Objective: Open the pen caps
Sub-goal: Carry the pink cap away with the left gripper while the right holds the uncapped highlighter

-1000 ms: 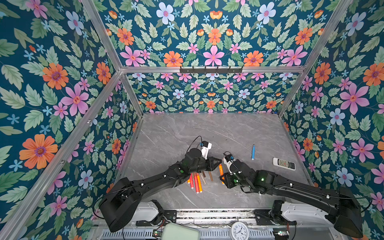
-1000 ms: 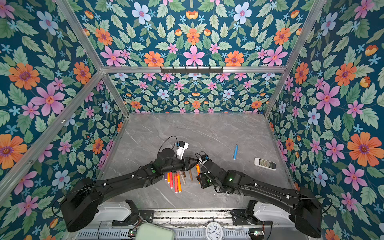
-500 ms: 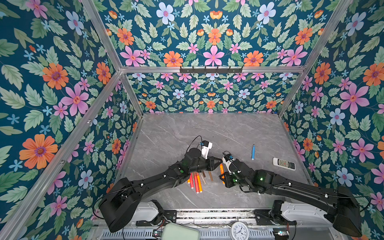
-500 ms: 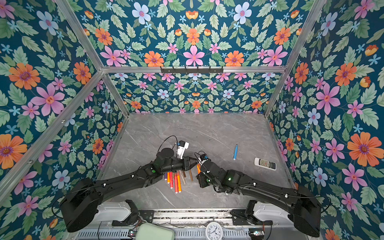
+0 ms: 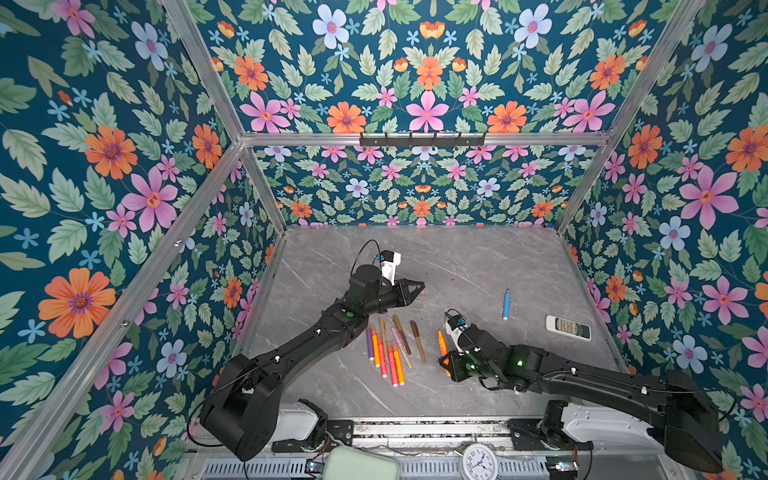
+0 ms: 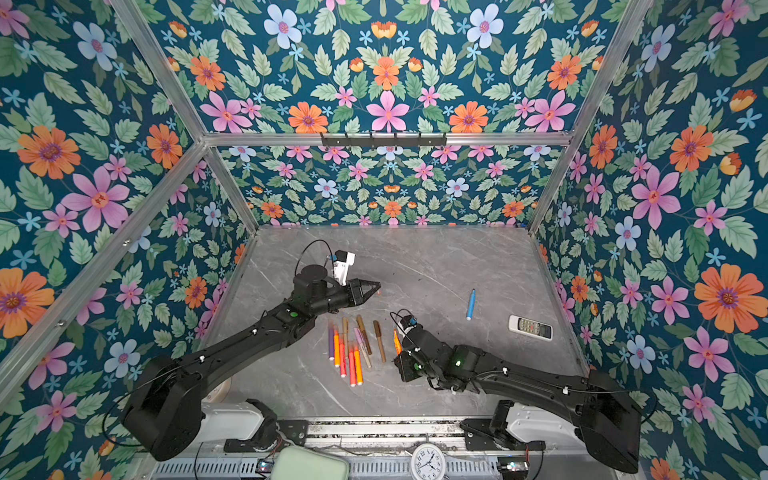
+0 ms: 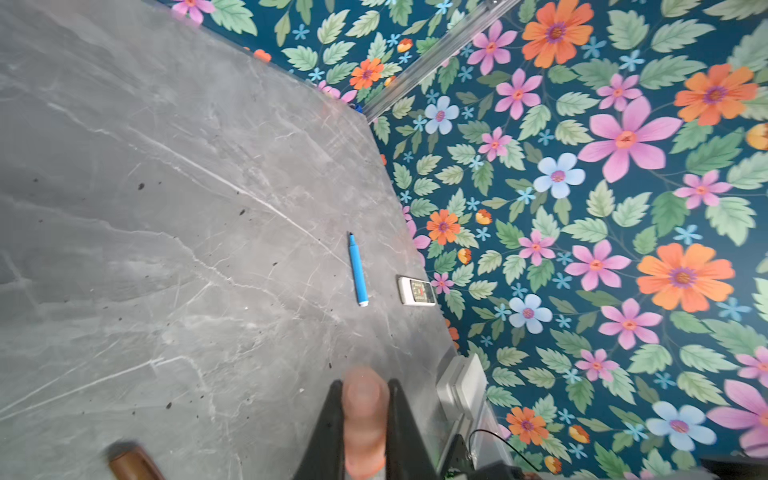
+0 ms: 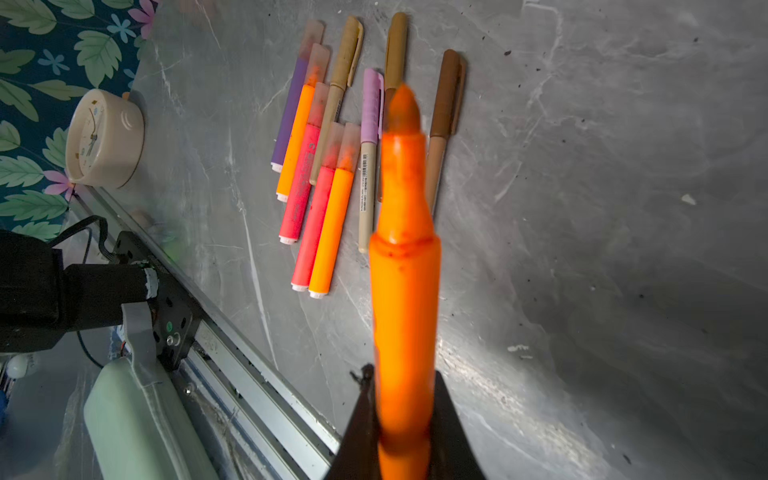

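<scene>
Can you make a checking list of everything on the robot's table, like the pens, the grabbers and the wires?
Surface: grey marble table, dark specks.
Job's things: capped pens in a row; blue pen apart; orange pen uncapped; one cap off.
Clutter: remote, clock.
Grippers: left gripper shut on cap; right gripper shut on orange pen.
Cables: black cable near the front rail.
Surroundings: floral walls, metal frame.

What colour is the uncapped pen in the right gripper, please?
Bright orange, tip included; the uncapped pen shows best in the right wrist view.
</scene>
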Available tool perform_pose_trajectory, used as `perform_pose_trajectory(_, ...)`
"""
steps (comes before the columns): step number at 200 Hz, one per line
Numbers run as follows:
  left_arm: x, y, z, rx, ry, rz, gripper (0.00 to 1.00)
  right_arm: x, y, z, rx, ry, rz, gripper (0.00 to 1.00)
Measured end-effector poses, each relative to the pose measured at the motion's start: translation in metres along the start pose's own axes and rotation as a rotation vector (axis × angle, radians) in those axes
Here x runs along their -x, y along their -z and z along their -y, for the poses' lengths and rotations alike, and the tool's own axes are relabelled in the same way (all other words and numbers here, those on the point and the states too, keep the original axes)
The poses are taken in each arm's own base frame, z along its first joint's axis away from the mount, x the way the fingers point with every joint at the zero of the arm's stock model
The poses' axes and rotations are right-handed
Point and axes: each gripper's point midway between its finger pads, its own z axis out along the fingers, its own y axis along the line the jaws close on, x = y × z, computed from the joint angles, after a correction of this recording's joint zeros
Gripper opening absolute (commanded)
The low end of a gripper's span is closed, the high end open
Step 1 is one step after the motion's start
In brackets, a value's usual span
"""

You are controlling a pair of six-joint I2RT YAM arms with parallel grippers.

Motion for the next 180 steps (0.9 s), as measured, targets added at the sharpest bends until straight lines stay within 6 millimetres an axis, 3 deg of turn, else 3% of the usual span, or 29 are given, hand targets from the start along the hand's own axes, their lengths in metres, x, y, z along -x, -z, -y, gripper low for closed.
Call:
perform_pose_trajectory(25, 0.023, 0.004, -0.003, 0.085, -0.051, 0.034, 0.0, 0.001, 0.005, 0.006, -0.04, -0.004, 0.006, 0.0)
perform_pose_trajectory(39, 0.03, 0.009, -0.015, 0.19, -0.092, 0.044, 0.0, 0.004, 0.01, 0.012, -0.074, -0.013, 0.021, 0.0)
perform_pose_trajectory(75, 0.029, 0.053, -0.108, 0.638, -0.128, 0.05, 0.0, 0.005, 0.018, 0.034, -0.144, -0.038, 0.047, 0.0)
perform_pose_trajectory(111, 0.011, 0.09, -0.179, 0.975, -0.149, -0.027, 0.0, 0.006, 0.02, 0.05, -0.183, -0.075, 0.043, 0.0)
perform_pose_trajectory(149, -0.015, 0.117, -0.235, 1.167, -0.127, -0.126, 0.0, 0.01, 0.021, 0.049, -0.178, -0.064, 0.032, 0.0)
perform_pose_trajectory(180, -0.02, 0.131, -0.261, 1.235, -0.112, -0.155, 0.0, 0.011, 0.021, 0.048, -0.179, -0.058, 0.028, 0.0)
